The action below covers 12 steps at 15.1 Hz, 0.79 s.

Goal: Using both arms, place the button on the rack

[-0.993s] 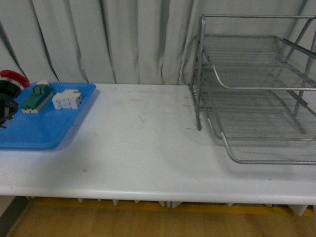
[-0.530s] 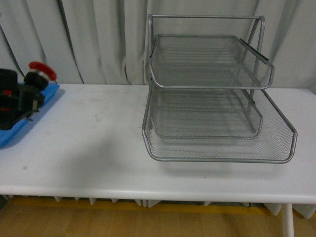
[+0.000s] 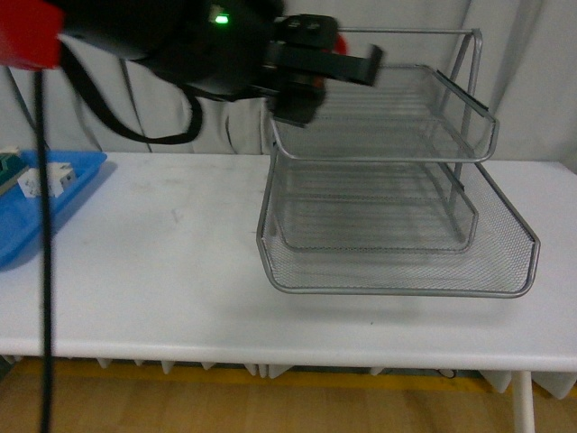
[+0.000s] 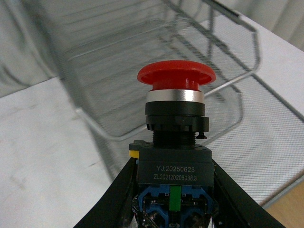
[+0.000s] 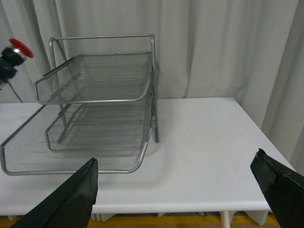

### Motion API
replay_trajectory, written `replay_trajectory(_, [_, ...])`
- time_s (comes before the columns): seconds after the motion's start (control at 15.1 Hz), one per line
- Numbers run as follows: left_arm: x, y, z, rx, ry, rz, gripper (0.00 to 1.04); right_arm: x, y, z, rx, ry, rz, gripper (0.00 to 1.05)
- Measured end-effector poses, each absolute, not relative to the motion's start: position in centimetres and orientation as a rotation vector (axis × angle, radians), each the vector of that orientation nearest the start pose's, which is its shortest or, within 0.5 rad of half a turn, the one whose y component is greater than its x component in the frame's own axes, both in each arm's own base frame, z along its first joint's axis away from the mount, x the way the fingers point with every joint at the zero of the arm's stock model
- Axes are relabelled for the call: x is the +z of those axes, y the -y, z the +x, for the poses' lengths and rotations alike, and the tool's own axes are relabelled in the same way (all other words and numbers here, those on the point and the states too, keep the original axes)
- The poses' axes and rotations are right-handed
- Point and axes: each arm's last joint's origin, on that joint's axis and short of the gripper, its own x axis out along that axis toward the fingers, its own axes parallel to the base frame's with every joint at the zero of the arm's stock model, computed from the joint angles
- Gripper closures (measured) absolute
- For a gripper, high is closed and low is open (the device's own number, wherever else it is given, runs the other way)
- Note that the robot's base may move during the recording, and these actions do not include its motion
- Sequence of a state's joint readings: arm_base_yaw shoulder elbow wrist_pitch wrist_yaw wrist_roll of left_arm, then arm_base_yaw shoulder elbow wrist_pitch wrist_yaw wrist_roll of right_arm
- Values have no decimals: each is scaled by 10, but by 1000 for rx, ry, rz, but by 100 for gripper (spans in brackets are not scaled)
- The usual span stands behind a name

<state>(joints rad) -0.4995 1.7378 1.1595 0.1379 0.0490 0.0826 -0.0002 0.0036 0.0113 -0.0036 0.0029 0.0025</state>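
White counter (image 3: 180,271), grey curtains (image 5: 213,47) | button (image 4: 175,118) clamped in left jaws, high by upper corner of rack (image 3: 388,159) | right jaws apart, empty | step: carrying over | next: probably lower into a tray, release

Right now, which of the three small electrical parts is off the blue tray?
The red-capped button, clamped in the left gripper's jaws near the rack. The green switch and white block lie on the blue tray.
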Motion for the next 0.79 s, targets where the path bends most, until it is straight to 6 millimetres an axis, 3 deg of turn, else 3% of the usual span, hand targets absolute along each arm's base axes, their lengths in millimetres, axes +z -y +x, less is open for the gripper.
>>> replay_trajectory(0.13, [236, 226, 336, -667, -420, 239, 69, 167, 0, 97, -3, 4, 2, 6])
replay_trajectory(0.26, [219, 248, 335, -737, -466, 296, 69, 167, 0, 97, -3, 4, 2, 6])
replay_trajectory(0.46, [179, 259, 352, -728, -589, 381, 69, 167, 0, 97, -3, 4, 2, 6])
replay_trajectory(0.66, [169, 270, 391, -674, -641, 416, 69, 167, 0, 97, -3, 4, 2, 6])
replay_trajectory(0.79, [155, 275, 406, -659, -697, 428, 69, 167, 0, 97, -3, 4, 2, 6])
